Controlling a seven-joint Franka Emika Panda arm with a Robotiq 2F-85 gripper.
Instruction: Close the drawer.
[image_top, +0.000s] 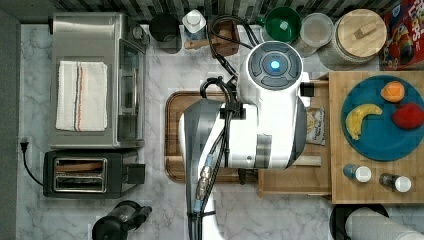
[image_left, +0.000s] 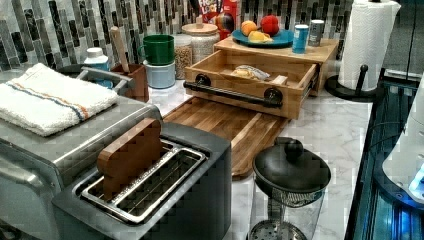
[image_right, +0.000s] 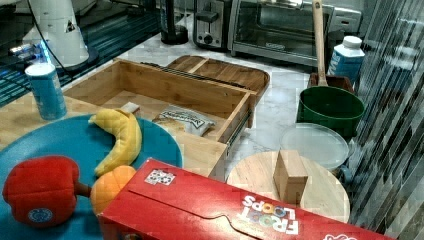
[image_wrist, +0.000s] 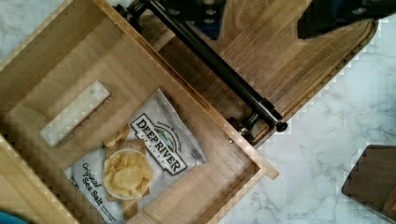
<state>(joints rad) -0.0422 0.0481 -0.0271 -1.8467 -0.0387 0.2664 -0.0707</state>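
Marble bench, taken from the top view's left to its right.

At the far left, a steel toaster oven with a folded white striped towel on its roof. Just below it in the top view, a black two-slot toaster. Near the lower edge, a black French press.

Toward the middle, a darker brown round-cornered wooden tray flat on the bench. Above the tray and the drawer, the white and grey Franka arm. How far open the hand is: cannot tell; nothing seen in its hold.

Next, the drawer: pale wood, pulled well out of its cabinet toward the top view's left, standing open, its front over the tray's near edge. On that front, a black bar handle, close above the tray. Inside, flat on the drawer bottom, a Deep River sea salt chip bag and, just beside it, a small pale wooden block.

At the right, the light-wood cabinet top with a blue plate. On the plate, a toy banana, an orange and a red plush apple. Below the plate in the top view, two small shakers standing upright side by side.
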